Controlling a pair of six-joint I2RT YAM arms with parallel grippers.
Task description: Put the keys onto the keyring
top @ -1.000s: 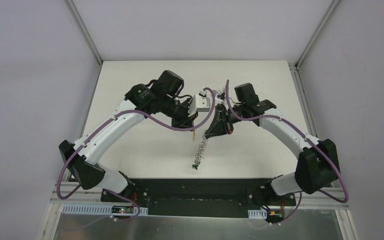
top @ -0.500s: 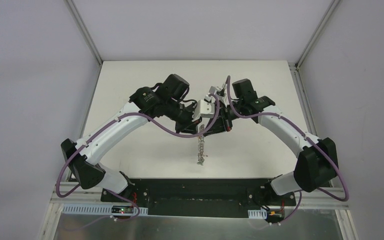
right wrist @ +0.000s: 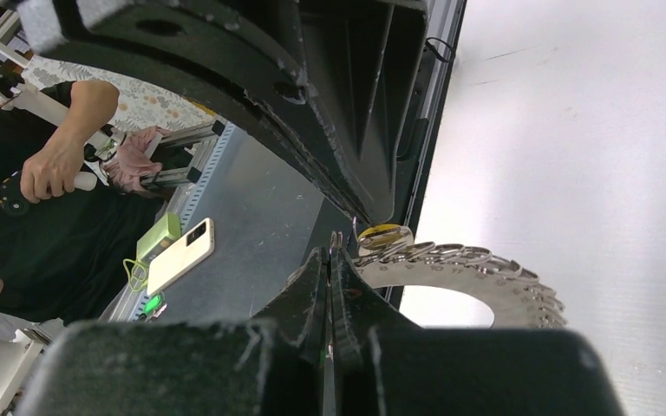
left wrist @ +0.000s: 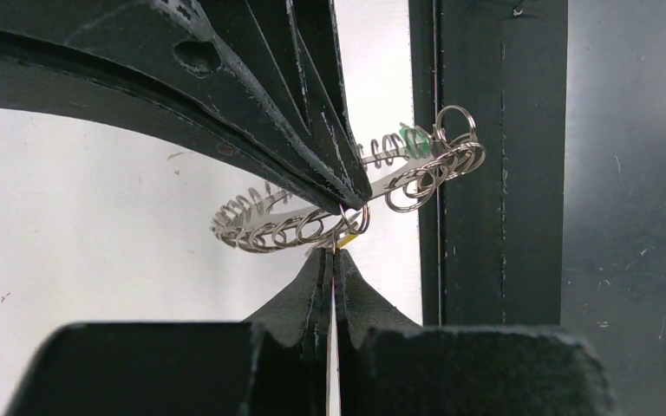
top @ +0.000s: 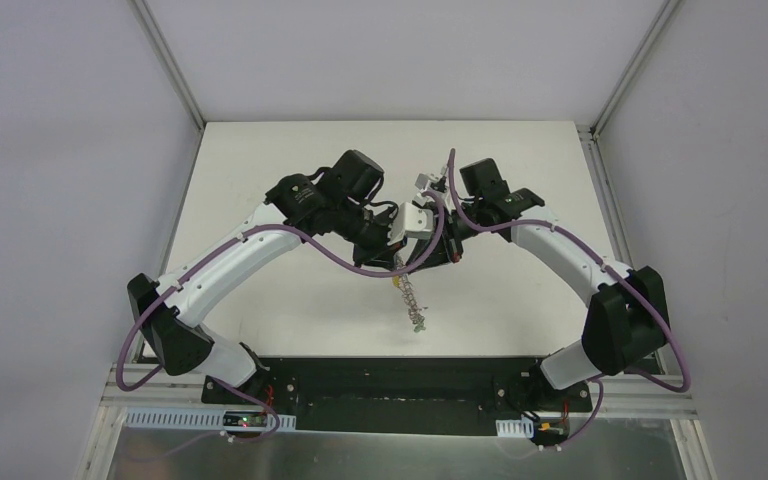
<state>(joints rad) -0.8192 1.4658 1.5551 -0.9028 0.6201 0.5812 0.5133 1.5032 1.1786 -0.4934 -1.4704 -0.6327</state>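
The keyring [top: 410, 300] hangs edge-on below both grippers, above the white table. My right gripper [top: 422, 262] is shut on one of its wire loops; in the right wrist view its tips [right wrist: 333, 250] pinch a loop beside the flat ring [right wrist: 486, 282]. My left gripper [top: 392, 258] is shut on the yellow-headed key [right wrist: 383, 236], pressed against the ring's rim. In the left wrist view the left gripper [left wrist: 334, 251] meets the ring [left wrist: 264, 221], with the yellow key [left wrist: 352, 237] at its tip. The green key [left wrist: 414, 139] hangs on the ring's far side and also shows in the top view [top: 420, 325].
The black base plate [top: 390, 385] runs along the table's near edge, in front of the hanging ring. Metal frame posts [top: 165, 60] stand at the back corners. Beyond the edge, the right wrist view shows a phone [right wrist: 178, 256] and a person.
My left gripper has moved slightly right with the yellow key until it meets the right gripper and the ring. The hanging ring has swung, its lower end with the green key shifting right.
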